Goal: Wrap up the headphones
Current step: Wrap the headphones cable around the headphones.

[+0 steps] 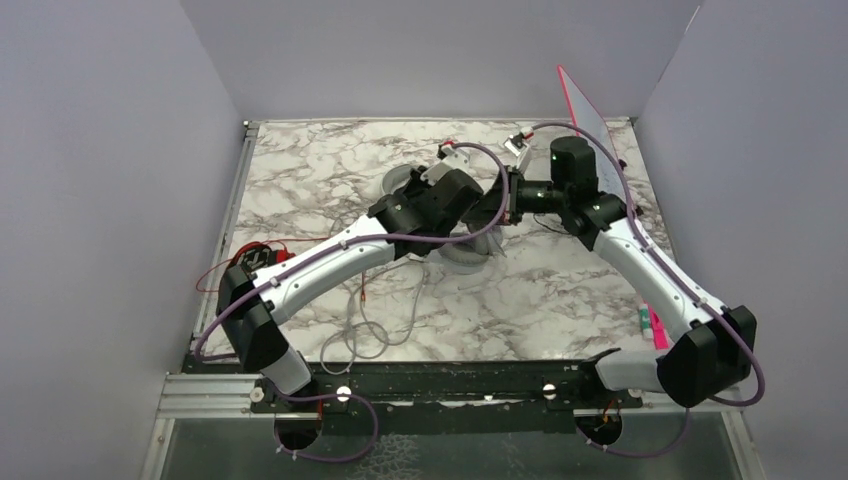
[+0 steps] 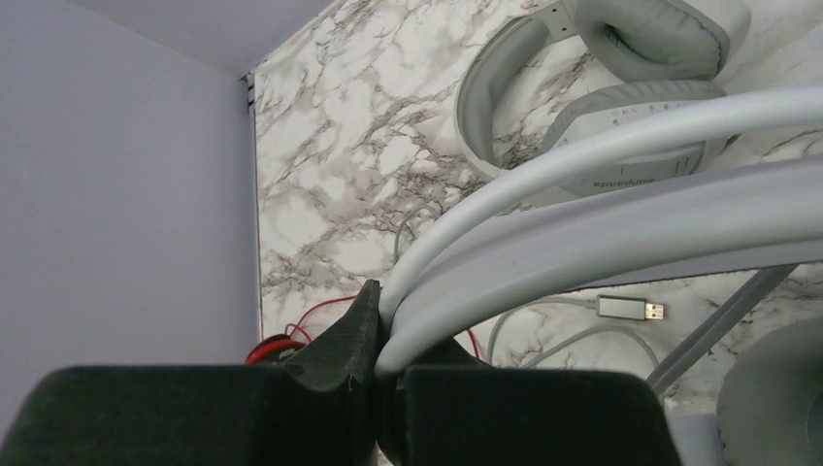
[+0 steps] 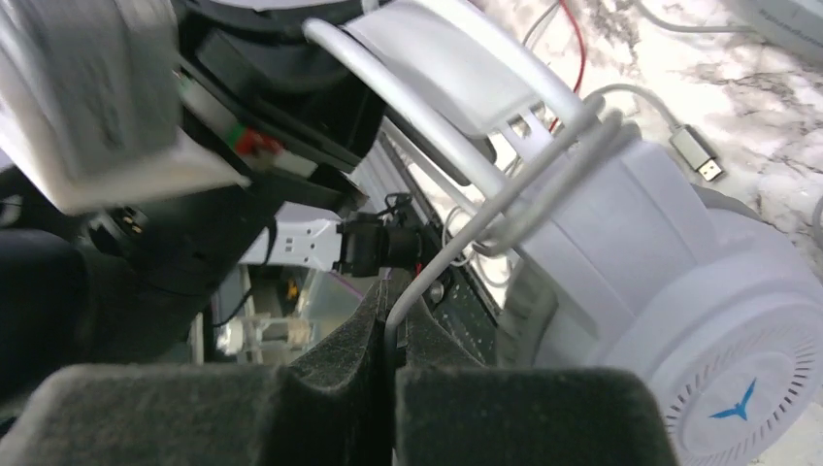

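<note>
Looping loose over the near part of the counter [image 1: 560,290] at about 7 o'clock, a thin grey cable [image 1: 368,325] lies between the arm bases and the centre. At 4 o'clock, by the right edge, sits a small pink-and-green item [image 1: 650,325], too small to identify. At 9 o'clock, close against the left edge, lies the red-and-black headset [image 1: 258,256], its red cable [image 2: 309,311] trailing toward the middle. At the centre the two arms meet over the white-silver headset [image 1: 465,258]. The left jaws are clamped on its pale headband [image 2: 621,228]. The right jaws, reaching in from 3 o'clock, are pressed together on that headset's thin grey cord [image 3: 427,267]. The cord runs up from them to several turns wound round the yoke above a white earcup [image 3: 679,291] marked with a blue bird emblem [image 3: 735,401]. Whether the earcup touches the counter cannot be told. A silver USB plug [image 2: 631,309] rests on the marble below the headband. Beyond the arms, at about 11 o'clock from centre, the light grey headset [image 2: 631,39] lies on the marble, well apart from the red-and-black one. In the far right corner, near 1 o'clock, a pink-edged board [image 1: 590,110] stands tilted.
</note>
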Controlling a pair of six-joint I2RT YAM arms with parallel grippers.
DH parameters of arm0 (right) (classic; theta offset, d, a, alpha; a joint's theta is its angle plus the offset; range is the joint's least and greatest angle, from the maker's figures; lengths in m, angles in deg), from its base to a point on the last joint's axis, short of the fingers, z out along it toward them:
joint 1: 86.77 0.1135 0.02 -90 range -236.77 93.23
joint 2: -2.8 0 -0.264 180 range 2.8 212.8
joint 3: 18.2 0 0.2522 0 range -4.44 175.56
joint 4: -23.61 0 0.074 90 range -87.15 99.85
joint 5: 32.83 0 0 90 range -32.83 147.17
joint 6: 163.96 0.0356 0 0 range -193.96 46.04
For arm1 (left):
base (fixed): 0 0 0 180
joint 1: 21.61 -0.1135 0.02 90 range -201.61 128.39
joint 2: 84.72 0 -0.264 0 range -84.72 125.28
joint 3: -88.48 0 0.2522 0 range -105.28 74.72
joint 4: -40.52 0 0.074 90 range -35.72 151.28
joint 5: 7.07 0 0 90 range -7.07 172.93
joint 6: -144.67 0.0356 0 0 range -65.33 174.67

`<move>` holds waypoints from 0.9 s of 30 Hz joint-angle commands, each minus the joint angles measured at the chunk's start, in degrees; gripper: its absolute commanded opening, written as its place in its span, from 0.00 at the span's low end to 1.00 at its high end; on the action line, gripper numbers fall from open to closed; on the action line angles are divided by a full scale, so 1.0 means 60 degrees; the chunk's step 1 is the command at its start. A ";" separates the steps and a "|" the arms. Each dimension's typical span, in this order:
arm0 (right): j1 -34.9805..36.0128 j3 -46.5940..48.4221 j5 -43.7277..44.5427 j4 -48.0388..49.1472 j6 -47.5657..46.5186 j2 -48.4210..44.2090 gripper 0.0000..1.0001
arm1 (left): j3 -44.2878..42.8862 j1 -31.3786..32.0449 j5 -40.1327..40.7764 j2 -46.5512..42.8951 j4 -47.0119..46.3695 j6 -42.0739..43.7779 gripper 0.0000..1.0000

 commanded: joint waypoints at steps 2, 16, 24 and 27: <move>0.0444 -0.1630 0.1086 0.3374 0.2011 -0.1800 0.03 | -0.1363 -0.0727 0.0243 0.0441 0.1186 -0.2078 0.00; 0.1572 -0.2687 0.1421 0.5812 0.1420 -0.2725 0.11 | -0.4225 -0.1656 -0.0602 0.0570 0.0312 -0.2097 0.00; 0.1731 -0.3105 0.1652 0.5802 0.0869 -0.2934 0.12 | -0.5290 -0.1682 -0.0628 0.0528 0.0147 -0.2362 0.00; 0.1945 -0.3381 0.1639 0.6598 0.0724 -0.2837 0.11 | -0.5651 -0.1675 -0.1174 0.0456 0.0032 -0.2684 0.00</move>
